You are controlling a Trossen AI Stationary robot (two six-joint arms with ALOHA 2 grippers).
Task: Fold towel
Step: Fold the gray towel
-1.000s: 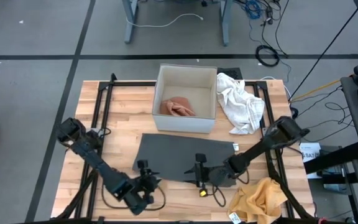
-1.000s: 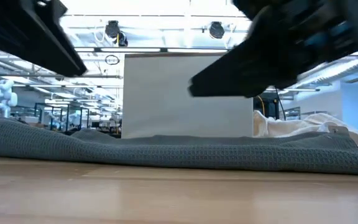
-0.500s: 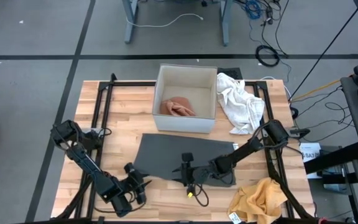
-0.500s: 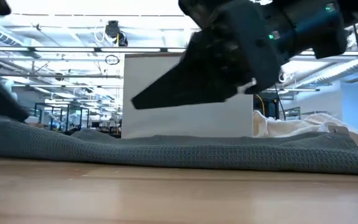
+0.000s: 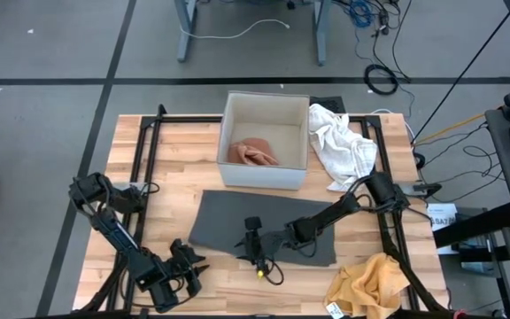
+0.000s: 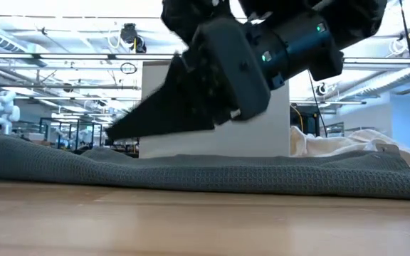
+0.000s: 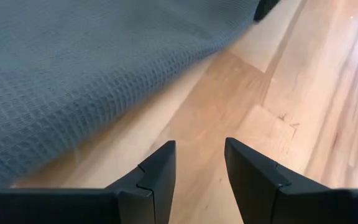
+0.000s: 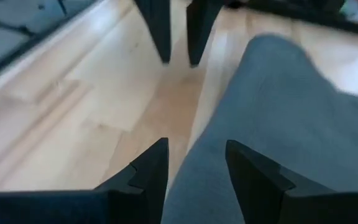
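Over towel [image 5: 264, 226]: R gripper [image 5: 253, 237], empty.

I see a dark grey towel [image 5: 264, 226] with a fine waffle weave on my pale, light-wood table [image 5: 175, 177]. The box [image 5: 265, 140] is white, with a salmon-pink cloth [image 5: 253, 152] inside. Beside it lies a white cloth [image 5: 343, 146], and at the near edge a mustard-yellow cloth [image 5: 367, 281]. Both arms are black, the table frame [image 5: 146, 142] black too.
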